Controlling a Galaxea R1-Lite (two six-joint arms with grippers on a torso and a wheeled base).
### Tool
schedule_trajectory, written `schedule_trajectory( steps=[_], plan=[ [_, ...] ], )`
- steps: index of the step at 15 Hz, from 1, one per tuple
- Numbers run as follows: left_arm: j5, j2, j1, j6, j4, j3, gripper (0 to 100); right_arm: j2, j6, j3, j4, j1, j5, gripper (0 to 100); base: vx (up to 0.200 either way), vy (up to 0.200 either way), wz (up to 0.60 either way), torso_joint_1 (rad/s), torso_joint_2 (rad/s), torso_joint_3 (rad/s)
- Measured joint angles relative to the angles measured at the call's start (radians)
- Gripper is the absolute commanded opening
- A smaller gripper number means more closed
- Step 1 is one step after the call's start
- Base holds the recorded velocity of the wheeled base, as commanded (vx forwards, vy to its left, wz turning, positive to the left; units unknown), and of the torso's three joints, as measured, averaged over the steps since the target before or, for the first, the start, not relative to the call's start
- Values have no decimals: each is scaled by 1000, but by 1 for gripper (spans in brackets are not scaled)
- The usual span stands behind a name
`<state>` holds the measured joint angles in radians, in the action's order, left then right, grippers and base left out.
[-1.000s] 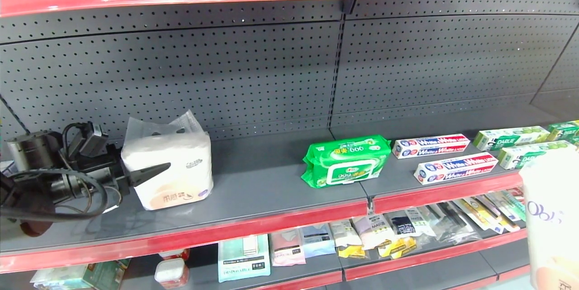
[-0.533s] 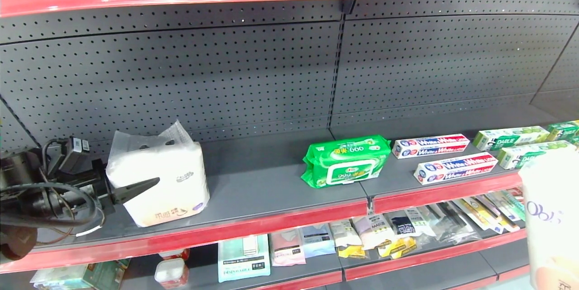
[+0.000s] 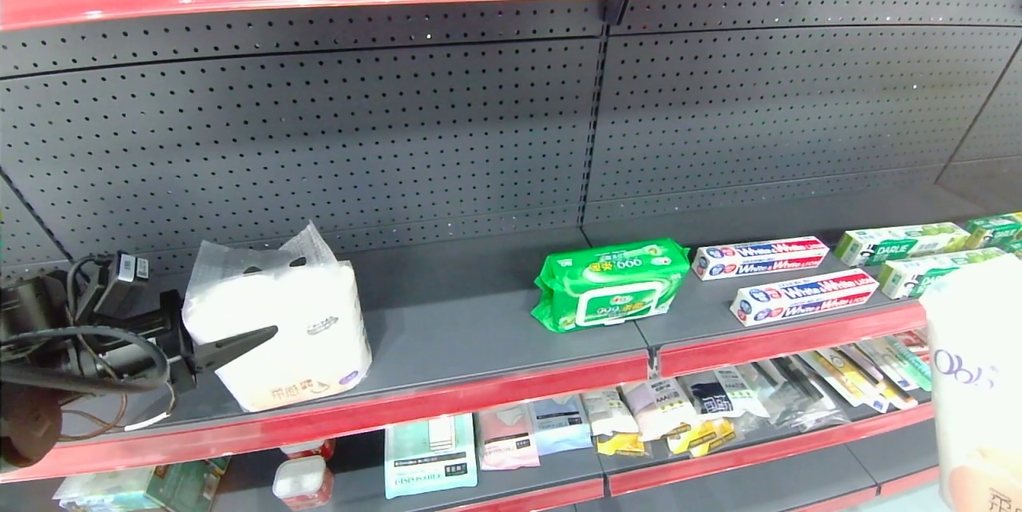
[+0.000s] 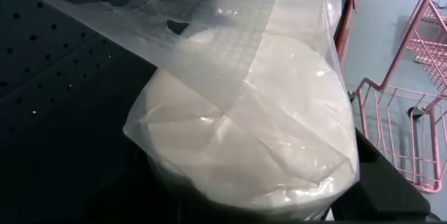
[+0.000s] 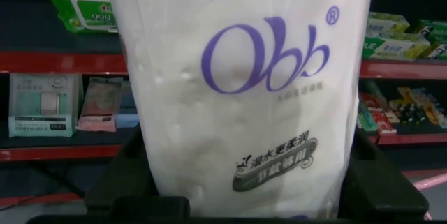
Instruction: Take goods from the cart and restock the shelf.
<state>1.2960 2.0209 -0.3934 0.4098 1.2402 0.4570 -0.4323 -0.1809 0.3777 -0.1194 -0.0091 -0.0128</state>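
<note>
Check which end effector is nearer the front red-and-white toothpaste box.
Right. The right end effector, holding a white roll pack, sits off the shelf front just right of the toothpaste box; the left end effector grips a tissue pack far along the shelf to its left.

Along the shelf (image 3: 447,336) a tissue pack (image 3: 279,328) is sitting leftmost, wipes (image 3: 611,282) midway, toothpaste boxes (image 3: 802,296) rightward, a roll pack (image 3: 974,384) hanging before them.

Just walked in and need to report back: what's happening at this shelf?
The left gripper is clamped on a bagged tissue pack at the left end of the grey shelf, near its front edge. The right gripper holds a tall white pack out in front of the shelf's right end. On the shelf lie green wipes and toothpaste boxes.
</note>
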Motion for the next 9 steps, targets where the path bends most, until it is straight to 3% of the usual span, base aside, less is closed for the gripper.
schedule_trajectory(
  steps=[4,7,9],
  plan=[
    [23,24,-40,10,1,0,0,-3,0,11,0,0,4,0,0,0,0,0,0,0],
    [49,39,-49,60,2,-1,0,-13,0,17,-1,0,4,0,0,0,0,0,0,0],
    [62,44,-57,68,5,-18,0,-19,0,20,0,0,4,0,0,0,0,0,0,0]
  ],
)
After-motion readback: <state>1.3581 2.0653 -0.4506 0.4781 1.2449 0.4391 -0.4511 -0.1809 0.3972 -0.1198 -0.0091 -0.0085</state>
